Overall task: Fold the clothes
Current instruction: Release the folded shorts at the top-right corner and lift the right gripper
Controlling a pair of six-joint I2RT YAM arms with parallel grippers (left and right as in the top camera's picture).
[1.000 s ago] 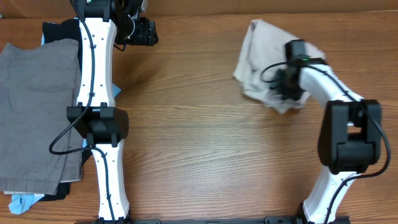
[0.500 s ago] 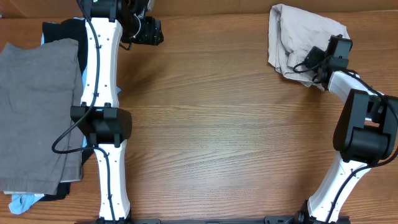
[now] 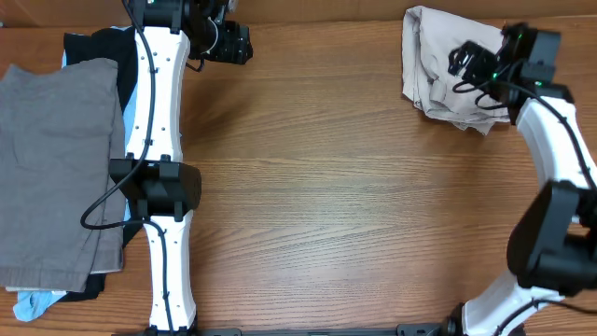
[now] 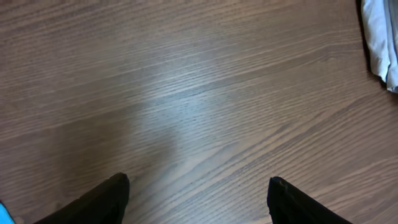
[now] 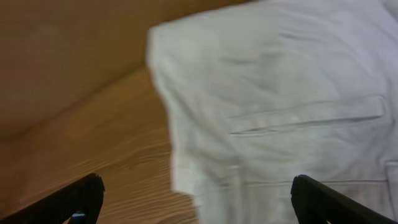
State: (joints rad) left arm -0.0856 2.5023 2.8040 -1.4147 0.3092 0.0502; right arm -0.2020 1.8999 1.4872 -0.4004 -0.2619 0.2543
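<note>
The beige khaki shorts [image 3: 440,63] lie folded in a bundle at the table's far right corner. In the right wrist view the shorts [image 5: 280,106] fill most of the frame, with a pocket seam showing. My right gripper [image 3: 471,63] is open and hovers above the shorts; its fingertips [image 5: 196,193] are spread wide with nothing between them. My left gripper [image 3: 233,42] is open at the far left-centre of the table, over bare wood [image 4: 196,190].
A stack of garments sits at the left: a grey one [image 3: 51,168] on top, black [image 3: 89,42] and light-blue [image 3: 28,303] ones under it. A pale cloth edge [image 4: 379,37] shows in the left wrist view. A cardboard wall [image 3: 373,9] runs along the back.
My right gripper dragged the shorts from the right-centre to the far right corner, then let go and lifted off them. The left arm barely shifted.
</note>
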